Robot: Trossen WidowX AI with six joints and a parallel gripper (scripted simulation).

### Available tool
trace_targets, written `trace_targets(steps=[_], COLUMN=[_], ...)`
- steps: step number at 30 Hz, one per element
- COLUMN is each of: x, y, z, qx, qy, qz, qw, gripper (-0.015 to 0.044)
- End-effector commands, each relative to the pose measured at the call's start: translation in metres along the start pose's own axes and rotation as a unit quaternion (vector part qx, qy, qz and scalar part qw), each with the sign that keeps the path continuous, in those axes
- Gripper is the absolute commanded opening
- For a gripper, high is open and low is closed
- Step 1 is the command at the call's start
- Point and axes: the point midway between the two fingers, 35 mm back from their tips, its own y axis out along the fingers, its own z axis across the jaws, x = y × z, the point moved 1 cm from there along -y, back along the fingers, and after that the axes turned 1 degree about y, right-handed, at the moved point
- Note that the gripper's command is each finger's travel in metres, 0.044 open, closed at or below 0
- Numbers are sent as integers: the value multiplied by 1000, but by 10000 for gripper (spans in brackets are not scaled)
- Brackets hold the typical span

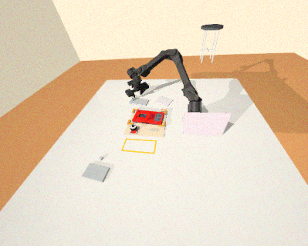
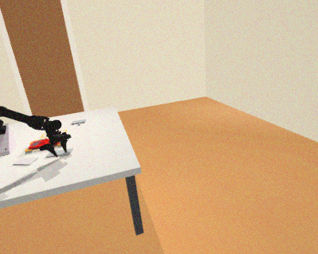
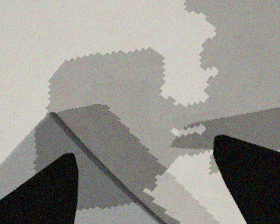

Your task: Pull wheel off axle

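Tool sits apart from the wheel, spread wide, downward beneath the bent arm (image 1: 183,72) (image 2: 17,115).

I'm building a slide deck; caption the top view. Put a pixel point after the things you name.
Gripper (image 1: 131,96) (image 2: 61,155) open above a white table (image 1: 174,198) (image 2: 104,141), beyond the red board (image 1: 149,116) (image 2: 39,143) and yellow-outlined area (image 1: 139,152).

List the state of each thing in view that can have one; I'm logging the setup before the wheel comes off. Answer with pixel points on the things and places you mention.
End effector (image 1: 131,96) (image 2: 61,155) (image 3: 146,155): open, nothing between its fingers, above the table
Wheel (image 1: 133,127): on its axle, not in the marked area
Marked area (image 1: 123,145): nothing inside its yellow outline
Red panel (image 1: 148,116) (image 2: 39,143): lying flat
Pink panel (image 1: 206,123): standing up, leaning
Door (image 2: 41,53): shut
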Motion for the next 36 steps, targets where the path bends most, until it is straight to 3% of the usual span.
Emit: trace_targets(steps=[1,22,36], x=[-21,-157,-263], y=[-10,-112,-191], z=[34,169,195], qx=[26,102,76], qy=[-29,-231,-391], qz=[23,124,146], qw=[999,960,906], gripper=[300,300,300])
